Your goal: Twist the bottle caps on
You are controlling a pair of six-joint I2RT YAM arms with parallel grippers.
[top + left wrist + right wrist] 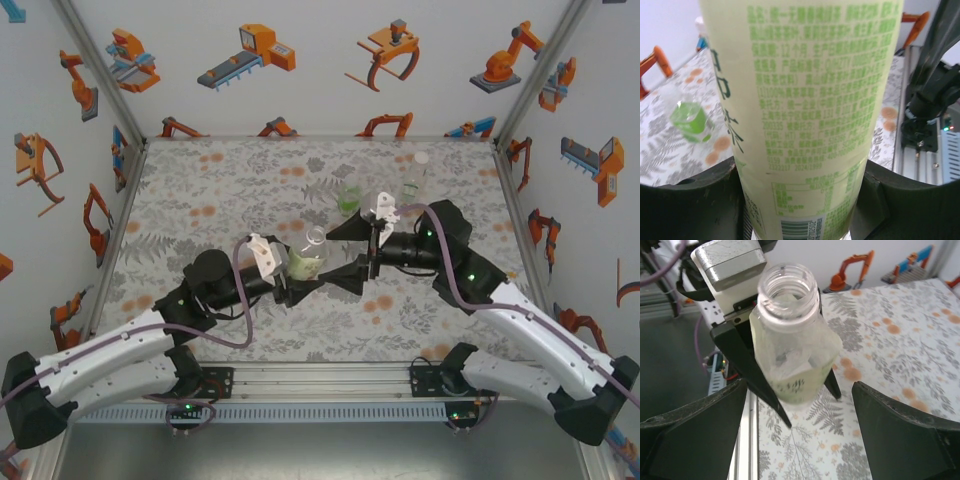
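The yellowish bottle (308, 262) is held upright in the air above mid-table with my left gripper (300, 272) shut on its lower body. In the left wrist view its label (805, 100) sits between both fingers (685, 200). The bottle's neck (789, 287) is open, with no cap on it. My right gripper (338, 256) is open, its fingers (900, 435) wide apart on either side of the bottle and not touching it. The green bottle (348, 200) and the colourless bottle (414, 178) stand farther back. The colourless one has a pale top, perhaps a cap (421, 158). I can make out no loose bottle caps.
The floral mat (220, 180) covers the table between printed walls. The green bottle (690, 120) stands just right of and beyond the held bottle. The aluminium rail (320, 380) with both arm bases runs along the near edge.
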